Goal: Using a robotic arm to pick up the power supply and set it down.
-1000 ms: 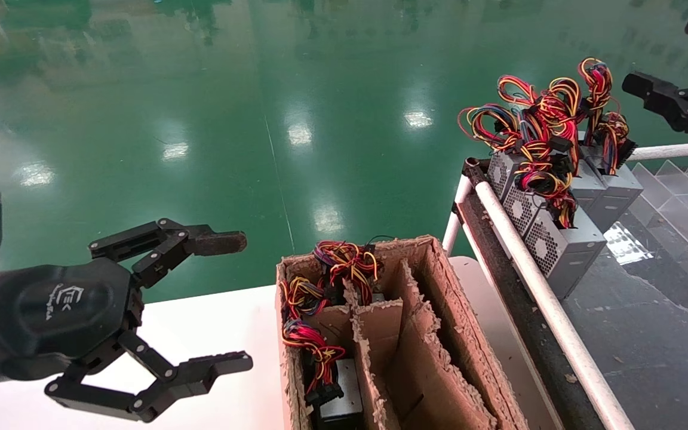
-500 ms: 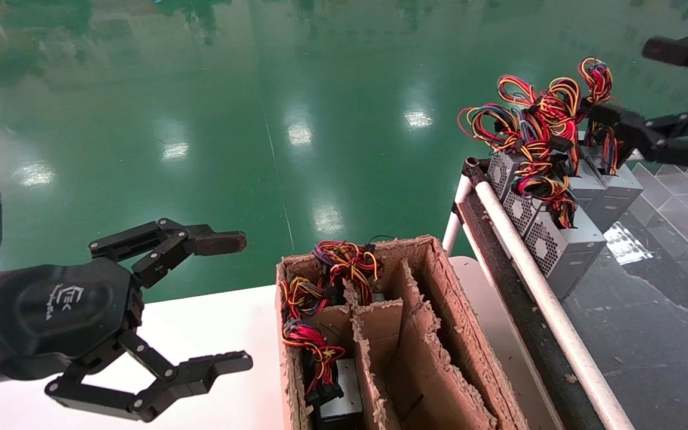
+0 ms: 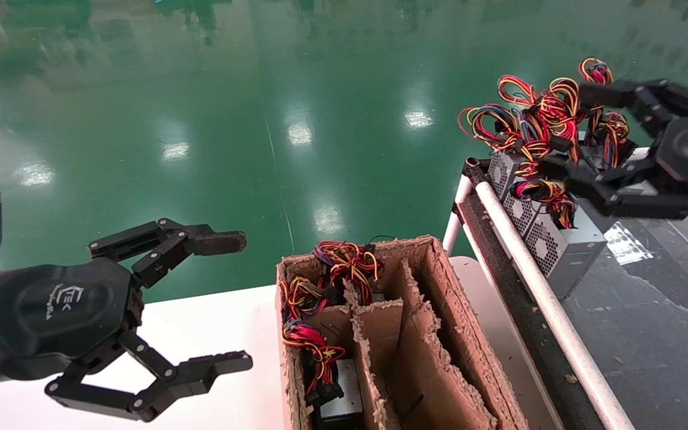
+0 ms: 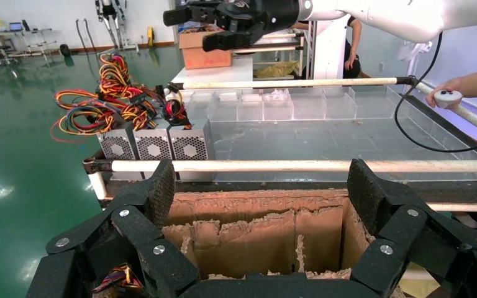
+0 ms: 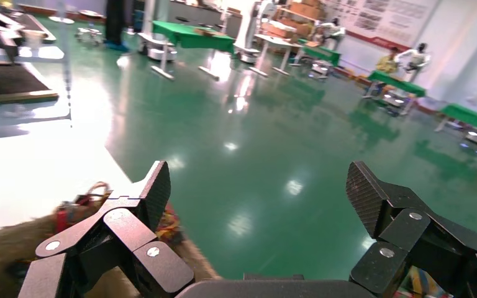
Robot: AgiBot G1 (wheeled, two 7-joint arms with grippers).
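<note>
Several grey power supplies [image 3: 559, 251] with fan grilles stand in a row on the dark rack, their red, yellow and black wires [image 3: 529, 119] sticking up. The left wrist view shows them too [image 4: 155, 146]. My right gripper [image 3: 580, 134] hangs open over the far end of that row, its fingers astride the wire bundles and holding nothing. It also shows in the left wrist view [image 4: 189, 29]. The right wrist view shows its open fingers [image 5: 259, 192] over green floor. My left gripper [image 3: 242, 301], with a brown worn pad, is parked open above the white table [image 3: 212, 322].
A torn cardboard box [image 3: 439, 310] with dividers stands beside the rack, and more power supplies [image 3: 338, 400] sit in its left compartments. A white tube rail [image 3: 535, 269] edges the rack. Clear plastic trays [image 4: 273, 105] line its far side. A person's hand [image 4: 450, 96] rests on a far rail.
My right gripper has swung in from the far right, lower and leftward, and now sits over the wires of the rack's power supplies. The left arm has not moved.
</note>
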